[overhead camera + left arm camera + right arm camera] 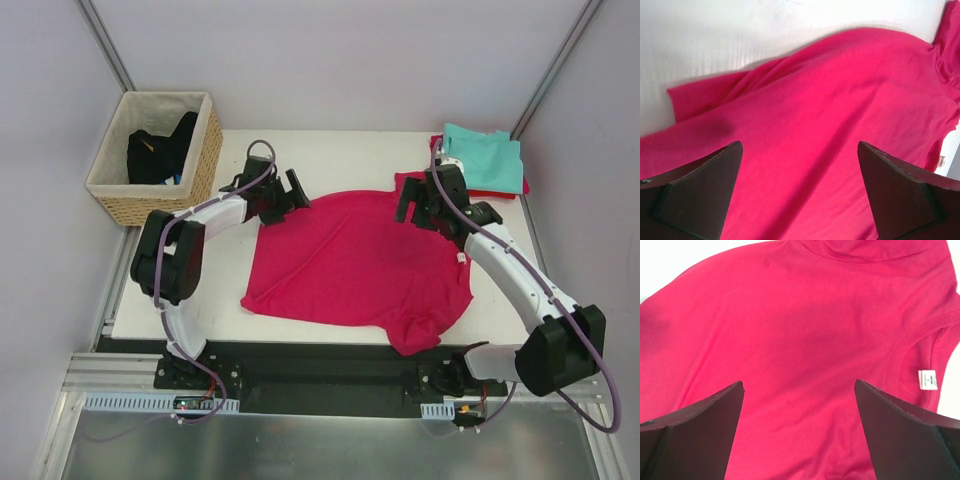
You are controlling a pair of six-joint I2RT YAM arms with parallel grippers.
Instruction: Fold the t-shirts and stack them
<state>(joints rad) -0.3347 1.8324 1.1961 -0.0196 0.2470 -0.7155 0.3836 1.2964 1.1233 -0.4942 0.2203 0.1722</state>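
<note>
The large magenta-pink t-shirt (355,265) lies spread on the white table, its white neck label (461,258) at the right edge. It fills the left wrist view (830,115) and the right wrist view (805,335), where the label (927,379) shows. My left gripper (283,194) is open and empty above the shirt's far left corner. My right gripper (417,203) is open and empty above the shirt's far right part. A folded teal t-shirt (485,158) lies on a red one (523,187) at the far right corner.
A woven wicker basket (196,170) with dark clothing inside stands at the far left of the table (340,150). Grey walls close in the back and both sides.
</note>
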